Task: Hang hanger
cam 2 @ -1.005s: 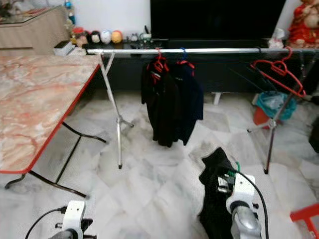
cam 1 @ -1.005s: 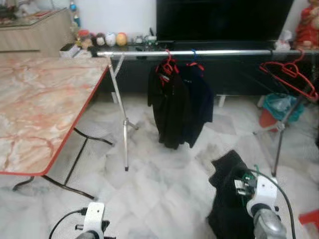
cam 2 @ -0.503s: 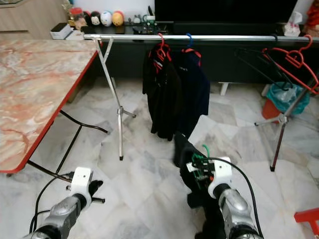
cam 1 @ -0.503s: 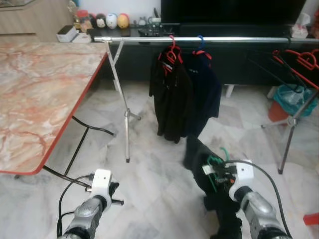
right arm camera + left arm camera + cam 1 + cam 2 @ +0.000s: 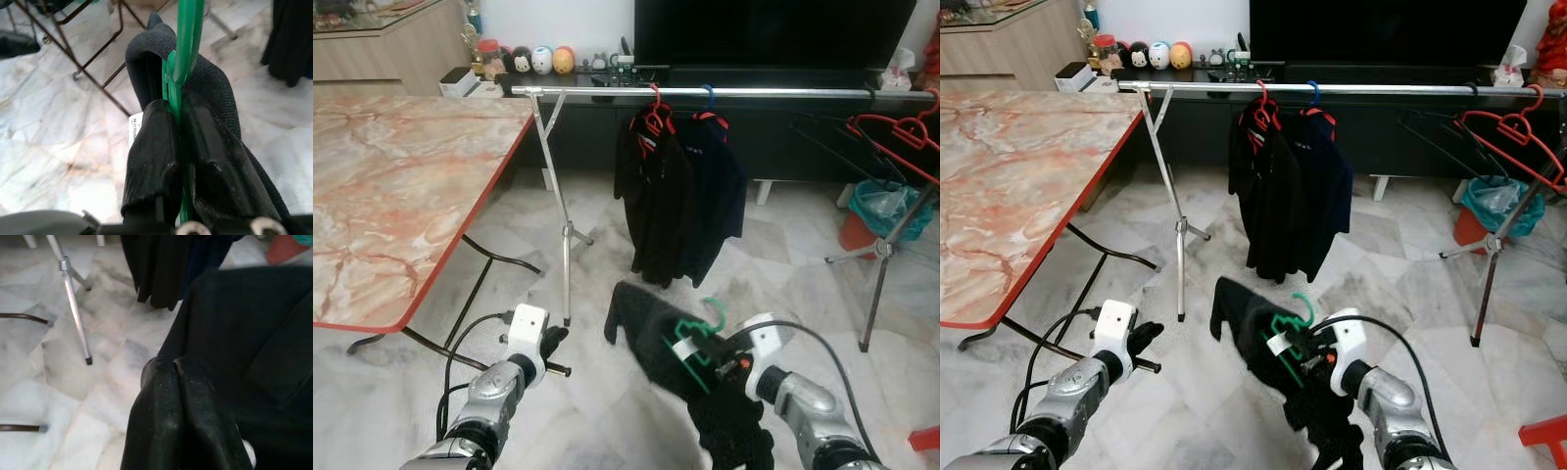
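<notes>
Before the robot, on a marble floor [image 5: 607, 392]:

- Rail [image 5: 724, 93]: silver, horizontal, on splayed legs, in front of a dark TV unit. Carries two dark garments [image 5: 680, 211] side by side, one on a red hook, one on a blue. Bare rail on either side of them. Empty red hangers [image 5: 901, 137] at the far right end.
- Worktop [image 5: 391, 196]: pink marble pattern, red edge, at the left.
- Right tool [image 5: 700, 348]: clenched on the neck of a green hanger [image 5: 695, 333]; the right wrist view shows both fingers [image 5: 151, 147] pressed against the green stem. A black garment [image 5: 1253, 328] is draped over the hanger and trails down below the arm.
- Left tool [image 5: 176, 382]: fingers together, grasping nothing; raised low at the left, beside the garment's edge.

Change noted: against a second ago, when the right arm hung low with the garment bunched at the frame's bottom edge, the hanger has come up and forward, its hook now free and upright, and the left arm has risen too. The camera has also shifted.

Status: hanger carried, well short of and below the rail. Judged remaining: lift higher, close in, and drop the hook over a bare stretch.
</notes>
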{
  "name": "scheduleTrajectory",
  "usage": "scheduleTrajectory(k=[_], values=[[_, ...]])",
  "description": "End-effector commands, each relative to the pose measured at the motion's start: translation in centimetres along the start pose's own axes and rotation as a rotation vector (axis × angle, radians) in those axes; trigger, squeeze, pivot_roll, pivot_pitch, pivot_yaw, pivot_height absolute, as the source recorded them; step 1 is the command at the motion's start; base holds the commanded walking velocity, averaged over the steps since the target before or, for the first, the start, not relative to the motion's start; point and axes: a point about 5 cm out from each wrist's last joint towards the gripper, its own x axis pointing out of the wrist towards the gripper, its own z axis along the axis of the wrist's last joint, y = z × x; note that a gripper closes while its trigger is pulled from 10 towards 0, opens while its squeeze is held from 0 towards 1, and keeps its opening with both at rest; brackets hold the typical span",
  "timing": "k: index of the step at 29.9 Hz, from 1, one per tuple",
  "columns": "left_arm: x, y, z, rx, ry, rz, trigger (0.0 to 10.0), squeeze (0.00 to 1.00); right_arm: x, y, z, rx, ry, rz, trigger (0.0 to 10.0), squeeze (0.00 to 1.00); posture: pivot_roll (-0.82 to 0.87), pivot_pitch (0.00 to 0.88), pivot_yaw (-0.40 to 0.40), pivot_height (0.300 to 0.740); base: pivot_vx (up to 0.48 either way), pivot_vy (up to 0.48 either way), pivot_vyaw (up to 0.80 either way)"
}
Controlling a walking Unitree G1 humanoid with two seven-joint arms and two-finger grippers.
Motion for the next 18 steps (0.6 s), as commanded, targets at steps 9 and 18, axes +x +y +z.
scheduleTrajectory(k=[9,18], values=[[1.3,-2.1,2.4,0.07,-0.063,-0.189,10.0,0.0,1.7,1.5,1.4,-0.002,-0.03,0.126,10.0,0.0,0.09,0.0,-0.012,0.74,0.0,0.0,0.0],[1.8,-2.9,3.0,0.08,-0.082,-0.207,10.0,0.0,2.8,2.1,2.1,-0.029,-0.032,0.096,10.0,0.0,0.09,0.0,-0.01,0.74,0.0,0.0,0.0]])
